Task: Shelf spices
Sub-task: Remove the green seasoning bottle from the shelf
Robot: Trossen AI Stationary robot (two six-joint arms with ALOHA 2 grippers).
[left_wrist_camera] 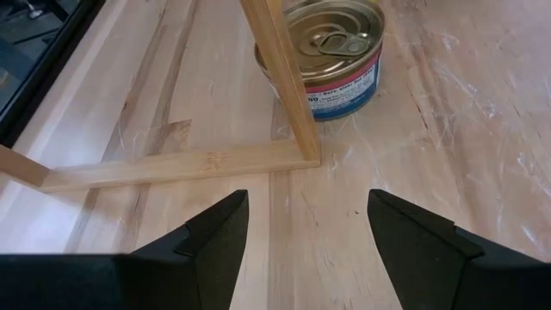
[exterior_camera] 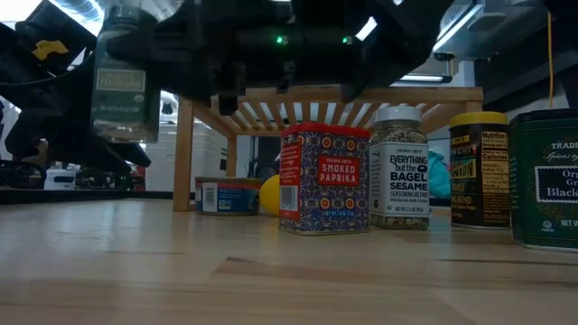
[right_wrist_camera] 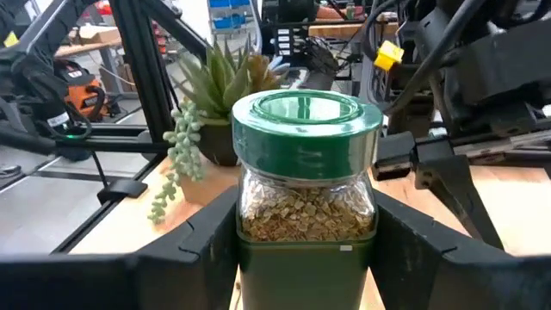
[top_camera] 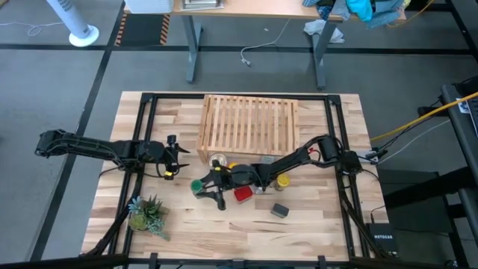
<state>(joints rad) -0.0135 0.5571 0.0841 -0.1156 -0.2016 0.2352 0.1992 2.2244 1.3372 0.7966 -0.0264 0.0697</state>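
Five spices: right gripper (right_wrist_camera: pixel 301 258) jaws clamp green-lidded jar (right_wrist_camera: pixel 306 189); left gripper (left_wrist_camera: pixel 301 241) jaws open, empty.

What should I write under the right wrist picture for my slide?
Right gripper holds the green-lidded jar, a potted plant behind it.

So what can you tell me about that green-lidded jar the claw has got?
The green-lidded jar is a small clear container with squarish sides and a round, dark green screw lid. It is filled with dry, tan flakes, and a dark green label covers its lower part. It stands upright, pinched on both sides by the right claw, whose dark fingers press against its walls. In the low view it hangs above the tabletop, touching nothing else, in front of the wooden shelf.
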